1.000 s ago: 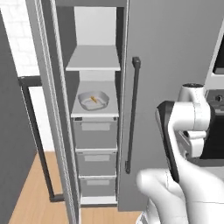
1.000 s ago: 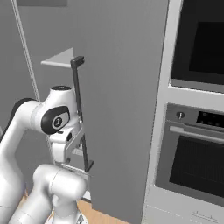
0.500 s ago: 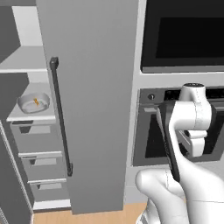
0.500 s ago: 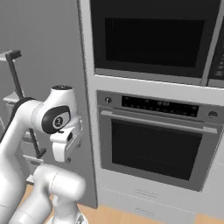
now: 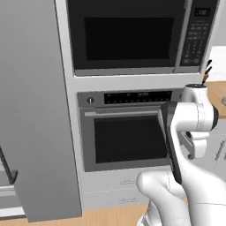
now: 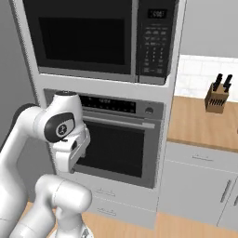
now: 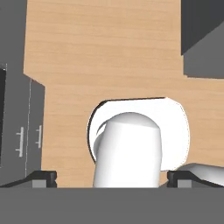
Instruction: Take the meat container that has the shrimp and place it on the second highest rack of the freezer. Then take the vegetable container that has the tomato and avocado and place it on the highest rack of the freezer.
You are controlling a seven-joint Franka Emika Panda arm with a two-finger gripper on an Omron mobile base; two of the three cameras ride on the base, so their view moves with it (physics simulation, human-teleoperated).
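Freezer (image 5: 37, 110) door fills the left of the left base view, its dark bar handle (image 5: 8, 167) low at the edge; the right base view instead shows a wooden counter (image 6: 200, 125) with a knife block (image 6: 217, 95). Oven (image 5: 128, 137) and microwave (image 5: 132, 35) stand straight ahead. Gripper (image 7: 112, 178) hangs wide open, empty, over the robot's own white base, dark cabinets (image 7: 22, 131) just beside

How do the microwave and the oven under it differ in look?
The microwave sits above, the oven below. The microwave has a keypad panel to the right of its door; the oven has a control strip with a knob above its door. The oven has a long bar handle; no such bar shows on the microwave. Both have grey frames and dark windows.
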